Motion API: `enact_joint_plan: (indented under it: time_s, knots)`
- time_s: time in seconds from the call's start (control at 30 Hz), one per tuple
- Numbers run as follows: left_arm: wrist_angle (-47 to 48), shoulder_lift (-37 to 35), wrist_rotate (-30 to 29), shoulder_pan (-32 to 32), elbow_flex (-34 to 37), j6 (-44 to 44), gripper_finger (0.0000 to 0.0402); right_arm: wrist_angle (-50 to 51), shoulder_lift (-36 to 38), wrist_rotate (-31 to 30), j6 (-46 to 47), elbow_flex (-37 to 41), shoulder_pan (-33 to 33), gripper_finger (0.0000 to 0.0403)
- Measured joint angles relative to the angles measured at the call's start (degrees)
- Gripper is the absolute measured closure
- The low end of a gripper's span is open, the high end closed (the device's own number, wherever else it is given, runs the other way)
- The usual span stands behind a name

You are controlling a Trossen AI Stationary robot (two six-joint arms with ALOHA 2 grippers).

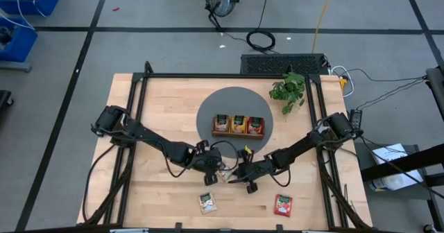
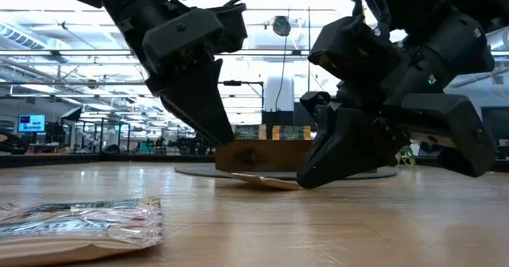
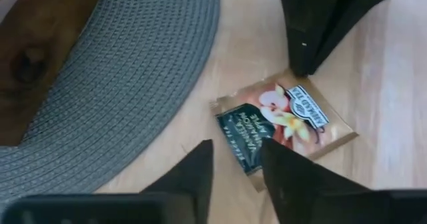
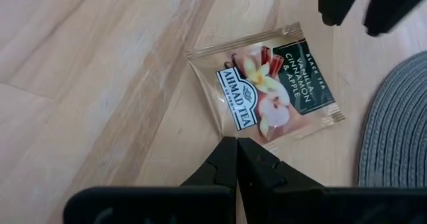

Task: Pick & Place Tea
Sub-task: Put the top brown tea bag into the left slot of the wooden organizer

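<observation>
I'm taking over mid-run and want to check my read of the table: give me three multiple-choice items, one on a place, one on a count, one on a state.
1. Where does the tea sachet between the two hands lie?
A. On bare wood beside the grey mat
B. In the wooden tray
C. Under the plant

2. How many compartments of the wooden tray hold tea?
A. One
B. Two
C. Three

3. How do the right hand's fingers stand?
A. Wide apart
B. Shut, nothing between them
C. Shut on a sachet

Key:
1 A: both wrist views show it flat on the table just off the grey mat edge.
2 C: the high view shows all three compartments filled.
3 B: the right wrist view shows the right hand with fingers together above the sachet; the left hand has a gap.
</observation>
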State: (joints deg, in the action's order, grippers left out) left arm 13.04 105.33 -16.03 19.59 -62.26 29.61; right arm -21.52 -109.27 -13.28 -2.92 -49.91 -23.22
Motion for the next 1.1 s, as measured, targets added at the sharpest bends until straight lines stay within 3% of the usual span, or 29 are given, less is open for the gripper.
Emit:
enact_joint_plan:
  time_s: [0.2, 0.4, 0.83, 1.1]
  knots:
    - [0.2, 0.5, 5.0, -2.3, 0.3, 3.8, 0.0203, 0.3, 0.0, 0.0, 0.0, 0.0, 0.0, 0.0403]
    - [2.9, 0.5, 10.1, -3.4, 1.0, 6.2, 0.0165, 0.7, 0.0, -0.1, 0.2, 0.0, 0.0, 0.0403]
    - [-0.4, 0.5, 23.1, -6.3, 1.1, 9.4, 0.0124, 0.8, 0.0, 0.0, 0.3, 0.0, 0.0, 0.0403]
    - [-2.1, 1.9, 26.6, -7.5, 1.0, 9.7, 0.0137, 1.1, 0.0, 0.2, 0.3, 0.0, 0.0, 0.0403]
